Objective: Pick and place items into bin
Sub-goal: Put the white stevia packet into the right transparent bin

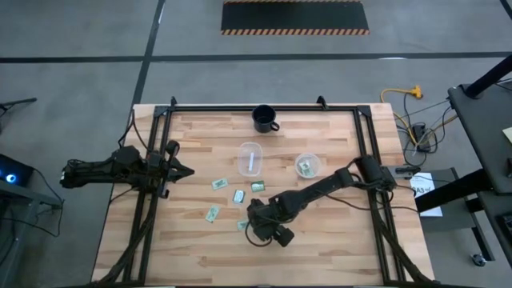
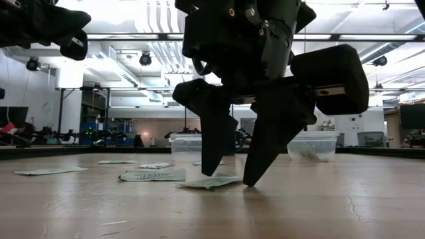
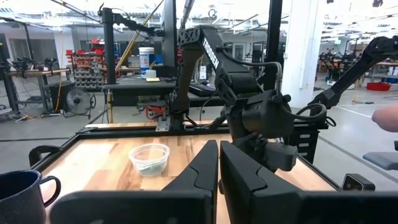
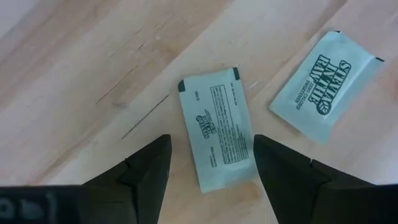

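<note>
Several small pale green and white packets lie flat on the wooden table. My right gripper (image 4: 211,146) is open, pointing down over one packet (image 4: 217,134). Its fingers stand on either side of the packet's long edges, tips down near the table in the low view (image 2: 229,178). A second packet (image 4: 326,84) lies close beside it. Further packets (image 1: 218,184) (image 1: 238,195) (image 1: 258,186) (image 1: 212,214) lie toward the table's middle. A round clear cup (image 1: 306,166) holds a few packets. My left gripper (image 1: 180,170) is shut and waits at the table's left edge. My right gripper comes from above with a finger (image 4: 273,168) at each long edge of the packet, which lies flat on the table (image 2: 211,182). Whether the fingers touch the packet, I cannot tell.
An oval clear container (image 1: 251,158) and a dark mug (image 1: 265,118) stand toward the far edge. A black metal frame (image 1: 368,144) runs along the table's left, right and far sides. Bare wood (image 1: 336,240) lies near the front edge.
</note>
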Action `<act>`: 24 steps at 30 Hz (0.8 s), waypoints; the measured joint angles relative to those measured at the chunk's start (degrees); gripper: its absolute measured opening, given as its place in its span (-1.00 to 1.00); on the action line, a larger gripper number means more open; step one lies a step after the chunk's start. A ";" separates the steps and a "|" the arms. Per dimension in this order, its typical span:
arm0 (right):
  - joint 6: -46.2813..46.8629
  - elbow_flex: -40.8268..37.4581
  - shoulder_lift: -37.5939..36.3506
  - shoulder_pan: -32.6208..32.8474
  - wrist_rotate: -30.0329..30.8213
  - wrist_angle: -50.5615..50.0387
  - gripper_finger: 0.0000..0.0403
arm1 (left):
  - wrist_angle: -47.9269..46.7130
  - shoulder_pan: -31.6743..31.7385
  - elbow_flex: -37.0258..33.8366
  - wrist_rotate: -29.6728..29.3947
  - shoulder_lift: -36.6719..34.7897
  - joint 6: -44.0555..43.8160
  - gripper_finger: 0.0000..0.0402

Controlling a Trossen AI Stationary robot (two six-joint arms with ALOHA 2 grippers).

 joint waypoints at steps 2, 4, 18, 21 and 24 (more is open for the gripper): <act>0.02 0.05 0.08 -0.35 -0.60 0.04 0.08 | -0.02 0.02 0.00 -0.01 0.00 0.02 -1.00; -0.01 0.07 0.09 -0.58 -0.67 0.03 0.05 | 0.00 0.00 0.00 0.00 0.00 0.00 -1.00; -1.86 0.76 0.11 -1.41 -0.27 -0.03 -0.15 | -0.01 0.01 0.00 0.01 0.00 0.00 -1.00; -1.85 0.75 0.11 -1.52 -0.31 -0.09 -0.16 | 0.00 0.00 0.00 0.01 0.00 0.01 -1.00; -1.75 0.74 0.14 -1.58 -0.31 -0.14 -0.16 | 0.00 0.02 0.00 0.02 0.00 0.00 -1.00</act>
